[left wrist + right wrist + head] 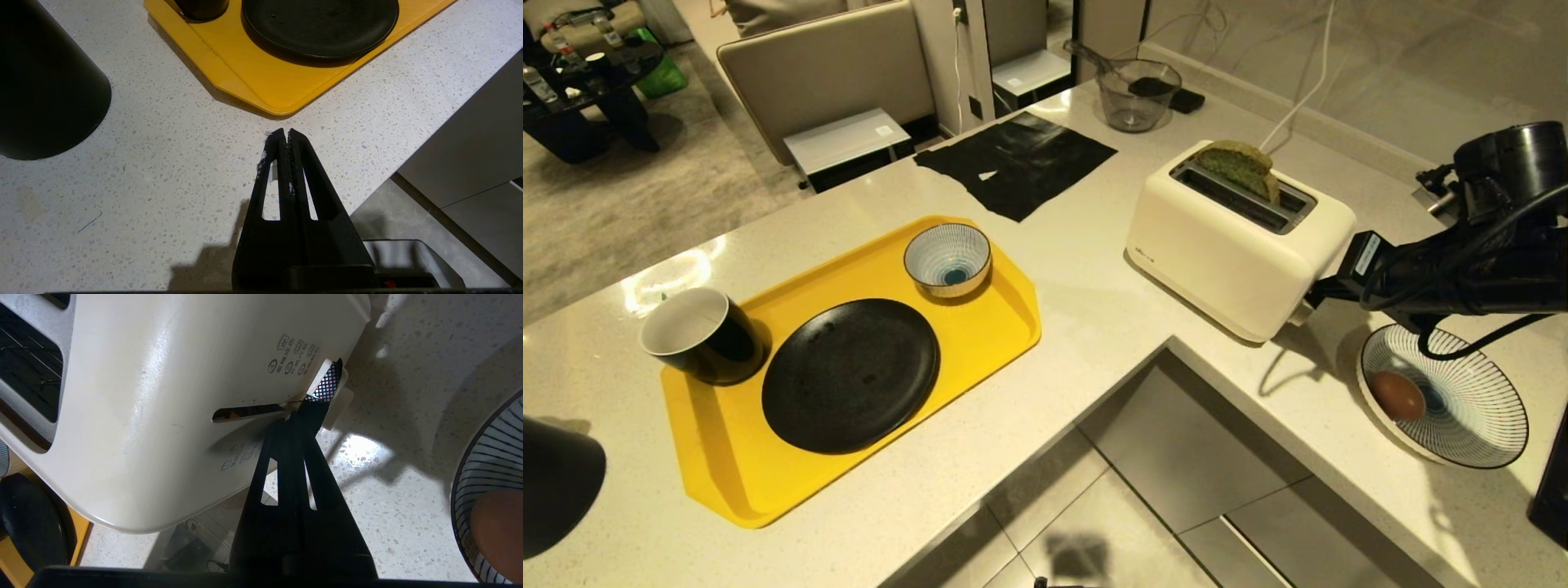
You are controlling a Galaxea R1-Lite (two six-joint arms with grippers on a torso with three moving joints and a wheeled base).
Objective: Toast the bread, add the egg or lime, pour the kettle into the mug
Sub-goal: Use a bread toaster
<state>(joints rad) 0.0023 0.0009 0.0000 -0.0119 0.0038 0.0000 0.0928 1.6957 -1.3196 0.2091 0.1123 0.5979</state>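
Observation:
The bread [1241,167] stands in the rear slot of the cream toaster [1233,237], its green face and crust poking out on top. My right gripper [303,411], shut, presses its tips against the toaster's lever [337,398] at the low end of the lever slot [249,412]; in the head view the right gripper [1311,300] sits at the toaster's near end. The egg [1398,395] lies in a striped plate [1486,425]. The mug [698,335] stands on the yellow tray [1005,327]. My left gripper [286,132] hovers shut and empty beside the kettle [45,81]. No lime is in view.
A black plate [849,374] and a striped bowl [947,260] share the tray. A black mat [1017,159] and a glass jug [1135,94] lie at the back. The counter is L-shaped, with its inner edge [1168,343] dropping to the floor.

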